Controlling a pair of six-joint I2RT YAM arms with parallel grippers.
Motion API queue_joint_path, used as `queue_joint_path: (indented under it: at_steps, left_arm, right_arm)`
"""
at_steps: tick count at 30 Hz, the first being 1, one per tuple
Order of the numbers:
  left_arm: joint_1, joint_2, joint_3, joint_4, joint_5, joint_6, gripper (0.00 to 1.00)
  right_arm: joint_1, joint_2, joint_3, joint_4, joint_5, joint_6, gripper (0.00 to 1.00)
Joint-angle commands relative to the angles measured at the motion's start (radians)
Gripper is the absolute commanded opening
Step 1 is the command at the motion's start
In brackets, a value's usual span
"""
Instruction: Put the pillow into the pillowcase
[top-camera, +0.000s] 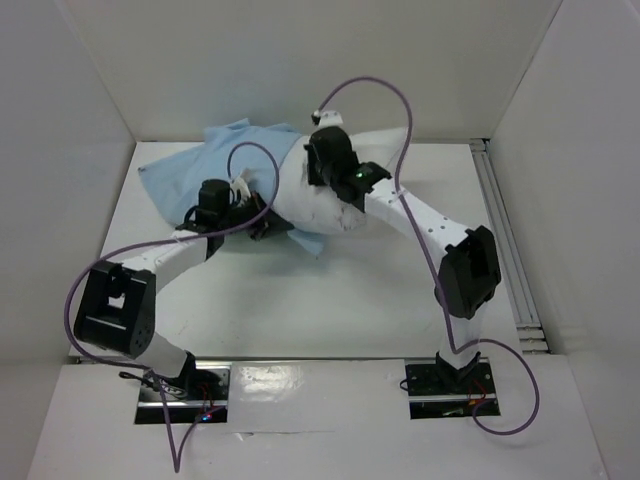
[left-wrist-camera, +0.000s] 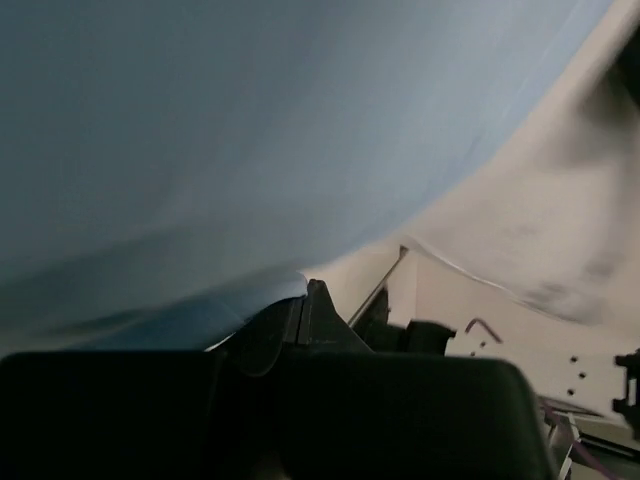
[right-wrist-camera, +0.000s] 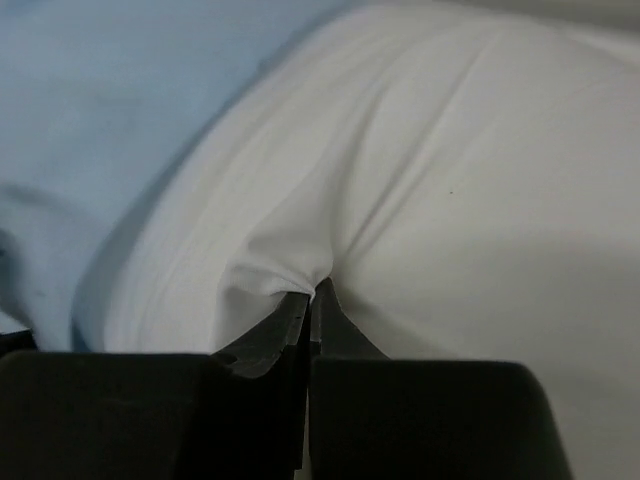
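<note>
The pillowcase (top-camera: 190, 165) lies far left on the desk (top-camera: 330, 290), blue face up, long axis running left-right. The left tool (left-wrist-camera: 305, 292) is clamped on its blue edge. The pillow (top-camera: 296, 200) continues that line rightward, its left end overlapped by the cloth. The right tool (right-wrist-camera: 312, 292) pinches the pillow's fabric.

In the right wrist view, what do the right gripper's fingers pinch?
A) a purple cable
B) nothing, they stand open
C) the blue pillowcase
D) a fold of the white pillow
D: the right gripper is shut on a bunched fold of the pillow, and white wrinkles run into its tips.
</note>
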Motion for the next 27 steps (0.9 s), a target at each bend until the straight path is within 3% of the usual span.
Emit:
queue_joint_path:
  at_steps: [1, 3, 7, 10, 12, 13, 14, 16, 18, 20, 23, 27]
  left_arm:
    - [-0.095, -0.17, -0.121, 0.221, 0.193, -0.104, 0.0]
    - [-0.118, -0.21, -0.18, 0.206, 0.179, -0.116, 0.0]
    - [-0.128, -0.257, -0.128, 0.052, 0.155, -0.044, 0.0]
    - [-0.102, -0.216, -0.016, 0.034, 0.155, -0.024, 0.0]
    - [-0.065, -0.108, 0.157, 0.034, 0.203, -0.024, 0.0]
    - [-0.054, -0.063, 0.312, 0.034, 0.251, -0.024, 0.0]
    - [-0.045, -0.019, 0.314, 0.034, 0.251, -0.024, 0.0]
    - [-0.034, 0.084, 0.536, 0.034, 0.305, -0.067, 0.0]
    - [-0.034, 0.121, 0.686, 0.034, 0.305, -0.087, 0.0]
    - [-0.048, 0.146, 0.737, 0.034, 0.305, -0.096, 0.0]
    - [-0.107, 0.122, 0.656, 0.063, 0.314, -0.096, 0.0]
    - [-0.227, -0.024, 0.262, 0.156, 0.279, -0.133, 0.0]
  right_arm:
    - [0.042, 0.072, -0.249, 0.126, -0.176, 0.159, 0.0]
    - [0.018, 0.051, -0.32, 0.162, -0.225, 0.191, 0.0]
    - [-0.004, 0.032, -0.32, 0.162, -0.239, 0.202, 0.0]
    - [-0.066, 0.032, -0.194, 0.15, -0.25, 0.176, 0.0]
    - [-0.138, 0.073, 0.02, 0.092, -0.268, 0.176, 0.0]
    - [-0.181, 0.083, 0.095, 0.079, -0.279, 0.176, 0.0]
    - [-0.182, 0.083, 0.158, 0.079, -0.279, 0.176, 0.0]
    - [-0.194, 0.068, 0.291, 0.055, -0.278, 0.15, 0.0]
    - [-0.177, 0.032, 0.31, 0.055, -0.278, 0.127, 0.0]
    - [-0.151, -0.067, 0.166, 0.09, -0.235, 0.127, 0.0]
    - [-0.105, -0.214, -0.163, 0.179, -0.215, 0.168, 0.0]
    - [-0.037, -0.356, -0.587, 0.283, -0.224, 0.332, 0.0]
